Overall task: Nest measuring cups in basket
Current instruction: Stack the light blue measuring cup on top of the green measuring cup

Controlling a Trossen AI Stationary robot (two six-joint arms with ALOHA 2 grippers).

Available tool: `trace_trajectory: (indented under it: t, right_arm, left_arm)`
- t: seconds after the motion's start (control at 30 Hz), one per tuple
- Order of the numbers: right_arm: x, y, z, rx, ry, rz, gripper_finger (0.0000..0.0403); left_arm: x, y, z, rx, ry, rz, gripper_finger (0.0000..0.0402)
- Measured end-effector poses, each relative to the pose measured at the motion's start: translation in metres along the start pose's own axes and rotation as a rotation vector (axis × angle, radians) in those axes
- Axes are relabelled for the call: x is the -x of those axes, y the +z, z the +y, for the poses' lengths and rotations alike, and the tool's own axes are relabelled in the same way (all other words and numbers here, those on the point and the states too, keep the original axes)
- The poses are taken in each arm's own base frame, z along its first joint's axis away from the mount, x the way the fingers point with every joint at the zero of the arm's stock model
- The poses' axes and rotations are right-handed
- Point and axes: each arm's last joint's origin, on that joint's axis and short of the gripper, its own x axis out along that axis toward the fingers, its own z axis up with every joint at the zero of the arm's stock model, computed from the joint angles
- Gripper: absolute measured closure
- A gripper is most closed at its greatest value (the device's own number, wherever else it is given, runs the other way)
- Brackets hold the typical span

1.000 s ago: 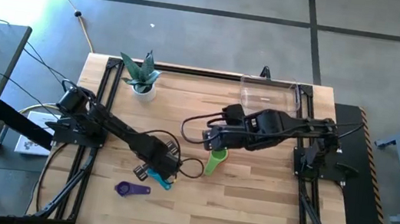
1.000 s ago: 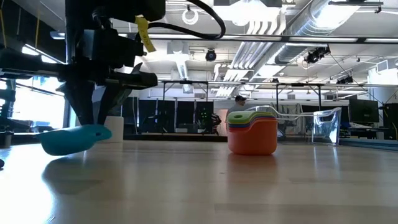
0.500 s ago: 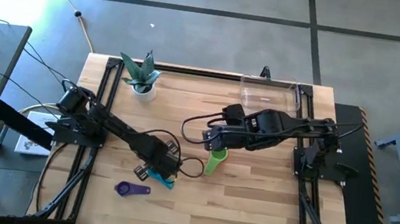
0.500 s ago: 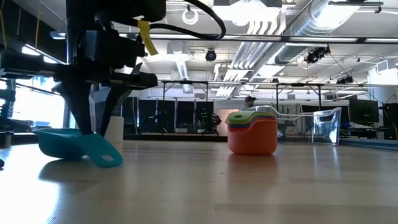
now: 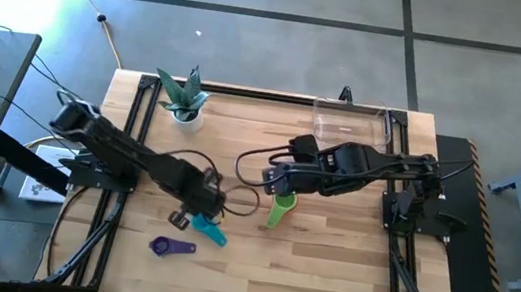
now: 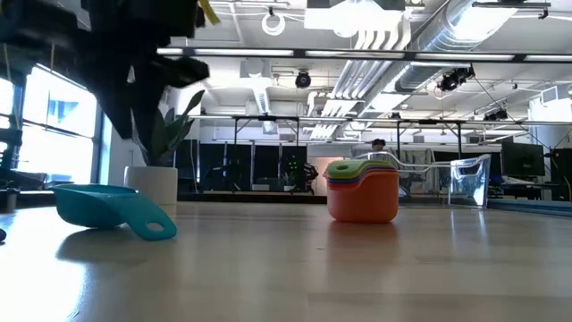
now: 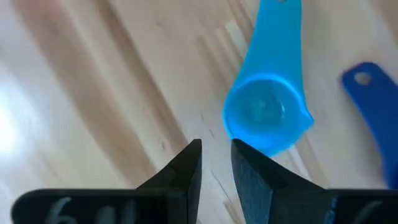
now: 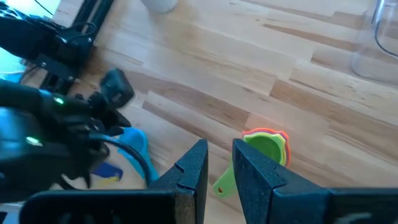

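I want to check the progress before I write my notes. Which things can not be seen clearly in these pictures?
- How many cups sit in the nested stack: in the low view only coloured rims show; in the high view the right arm covers part of it.
- The blue cup: cut off by the edge in the left wrist view.
- The basket: its inside is hard to read through the clear walls.

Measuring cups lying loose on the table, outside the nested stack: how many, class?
2: a teal plastic cup, left of centre; a purple one nearer the front edge. More may be hidden.
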Motion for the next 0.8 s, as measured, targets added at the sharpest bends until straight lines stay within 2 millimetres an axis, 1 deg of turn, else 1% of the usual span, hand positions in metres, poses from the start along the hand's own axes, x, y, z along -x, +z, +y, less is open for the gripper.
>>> trace_trajectory:
  t: [0.1,0.2,0.37,0.6,0.8]
  right_arm:
    - [0.000,0.001,0.002,0.015,0.019,-0.022,0.0337]
    - [0.000,0.004,0.007,0.071,0.060,-0.040,0.0337]
    - [-0.002,0.014,0.016,0.161,0.160,-0.080,0.0337]
    - [-0.009,0.033,0.032,0.268,0.279,-0.205,0.0330]
    - [-0.016,0.043,0.041,0.344,0.350,-0.239,0.0294]
  left_arm:
    - [0.022,-0.013,-0.001,0.118,0.000,0.000,0.0323]
    - [0.042,-0.029,-0.002,0.294,-0.001,0.007,0.0323]
    - [0.073,-0.057,-0.006,0.563,-0.006,0.017,0.0323]
    - [0.106,-0.089,-0.012,0.763,-0.021,-0.048,0.0323]
    - [0.125,-0.111,-0.017,0.884,-0.052,-0.114,0.0326]
